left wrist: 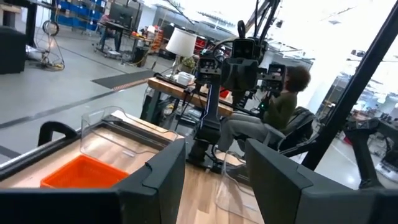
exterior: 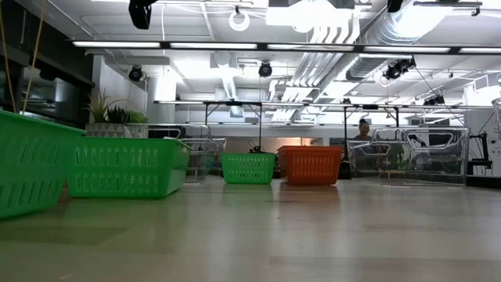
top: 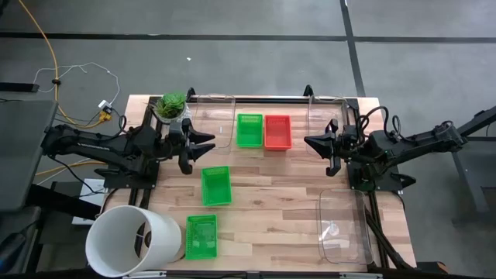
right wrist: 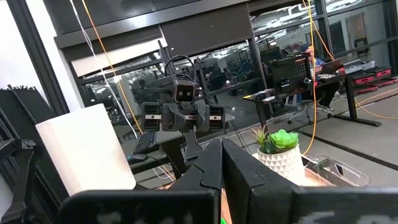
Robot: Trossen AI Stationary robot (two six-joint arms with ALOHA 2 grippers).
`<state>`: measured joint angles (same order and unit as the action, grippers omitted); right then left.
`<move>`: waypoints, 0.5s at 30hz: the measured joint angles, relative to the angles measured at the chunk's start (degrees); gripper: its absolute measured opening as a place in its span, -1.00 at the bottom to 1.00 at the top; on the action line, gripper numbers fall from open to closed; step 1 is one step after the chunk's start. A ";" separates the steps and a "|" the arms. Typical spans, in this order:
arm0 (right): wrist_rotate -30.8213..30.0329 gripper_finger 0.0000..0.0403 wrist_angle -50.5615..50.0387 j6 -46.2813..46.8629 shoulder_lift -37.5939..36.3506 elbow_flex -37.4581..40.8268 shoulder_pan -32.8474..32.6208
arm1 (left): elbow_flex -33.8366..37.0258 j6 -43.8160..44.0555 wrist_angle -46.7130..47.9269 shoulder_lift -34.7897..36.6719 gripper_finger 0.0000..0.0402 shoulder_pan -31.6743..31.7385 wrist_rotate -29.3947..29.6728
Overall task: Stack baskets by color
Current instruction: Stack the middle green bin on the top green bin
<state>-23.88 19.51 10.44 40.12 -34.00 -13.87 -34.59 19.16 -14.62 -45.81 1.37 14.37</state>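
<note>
Left hand (top: 203, 147) gapes empty, right hand (top: 316, 143) pinched (three green baskets (top: 216, 186), one red basket (top: 277, 131)).

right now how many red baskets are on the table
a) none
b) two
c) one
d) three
c: the high view shows a single red basket at the far edge, right beside a green basket, while the other two baskets, one mid-table and one at the near edge, are green.
</note>
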 joint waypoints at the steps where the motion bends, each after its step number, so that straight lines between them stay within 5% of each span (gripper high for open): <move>1: 0.00 -1.00 0.00 0.00 0.00 0.00 0.00 | -0.22 0.43 0.20 -0.49 -0.22 0.00 0.00; 9: -1.78 -1.00 -0.12 0.00 -0.02 0.00 -0.02 | -5.51 2.06 11.89 -9.13 -0.22 -1.33 -2.74; 15: -1.79 -1.00 -0.39 0.00 0.00 0.00 -0.01 | -11.34 16.93 30.92 -16.88 -0.22 -3.03 -2.74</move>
<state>-25.67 19.11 10.44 40.12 -34.00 -13.88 -45.93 36.09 16.29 -62.69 -1.67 11.63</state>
